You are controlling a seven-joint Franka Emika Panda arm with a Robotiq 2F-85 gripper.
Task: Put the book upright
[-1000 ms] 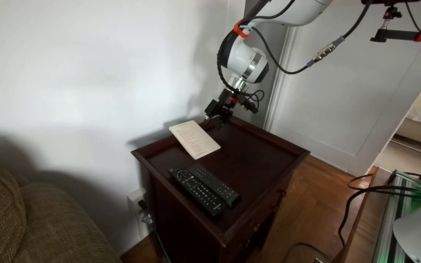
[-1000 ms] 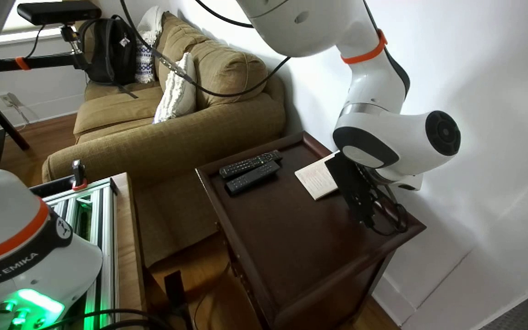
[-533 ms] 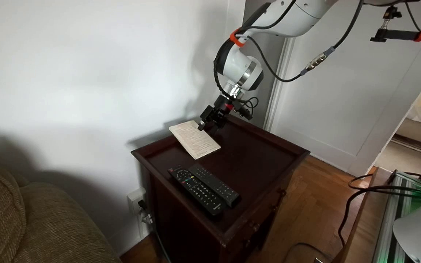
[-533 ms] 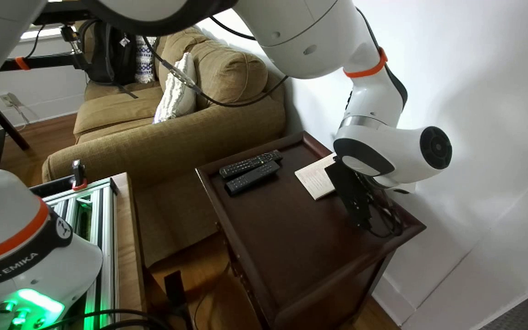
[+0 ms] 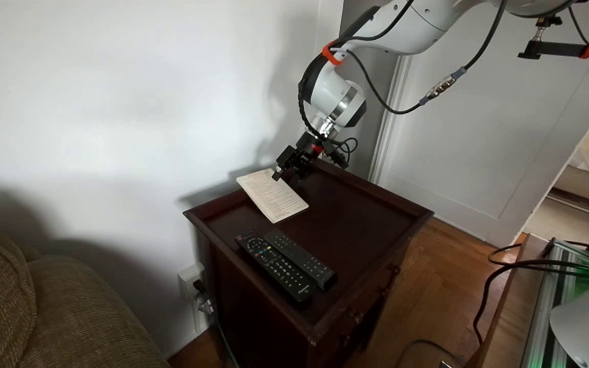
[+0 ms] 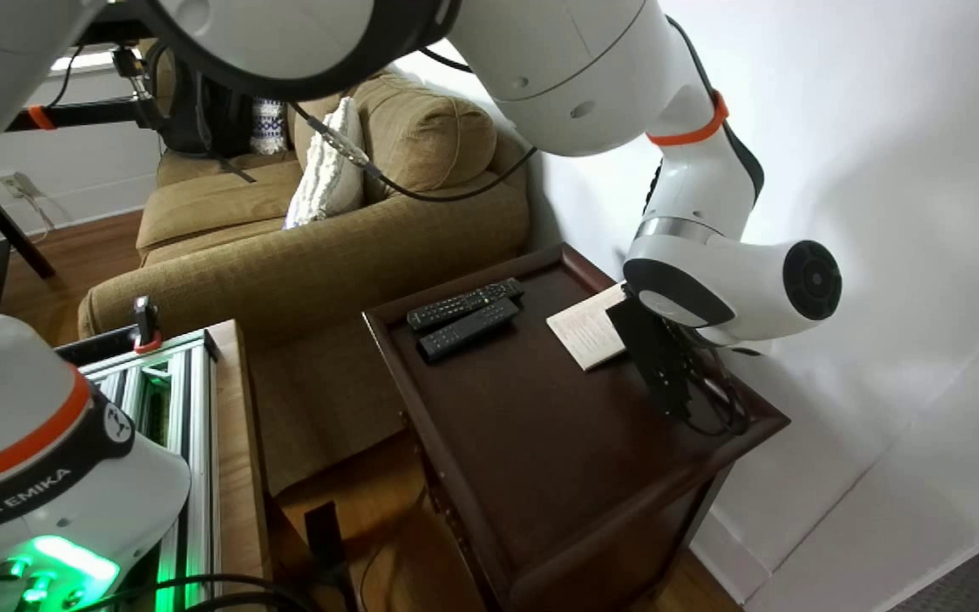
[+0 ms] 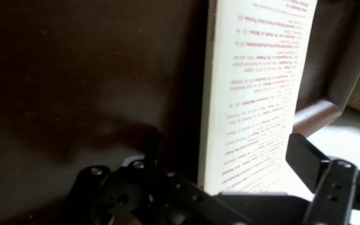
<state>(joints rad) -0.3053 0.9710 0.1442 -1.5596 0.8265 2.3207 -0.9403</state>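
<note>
Far left in an exterior view, a sofa in ribbed brown cloth, soft and rounded. Next, a smooth white wall, then a boxy white socket, low, near the left corner of the worktop. Dark reddish wood there, glossy, four-sided, with a raised rim along the edges.

Next along, the book: a thin cream rectangle. Lies printed face up near the wall edge, between left corner and far corner; upper end across the rim, lower end in from the edge. In the wrist view, shows rows of small red print and a narrow cream side. Along the sofa-side edge, two slim remotes of black plastic, studded with buttons, side by side.

Farther right, by the book's long side facing the far corner, the claw, black and angular, with jointed fingers spread wide and a hold on nothing. In the wrist view, one finger to each side of the book; hard to tell whether touching. Above, the arm: glossy white, rounded, orange-banded, with black cables looping off. Past the right corner, a floor of brown wood boards, then a bench with metal rails.

Compared with a second ago, claw lower and nearer the left corner, one fingertip now in front of the book's edge in that exterior view; compared with half a second ago, only slightly shifted. Book and remotes in the same places.
</note>
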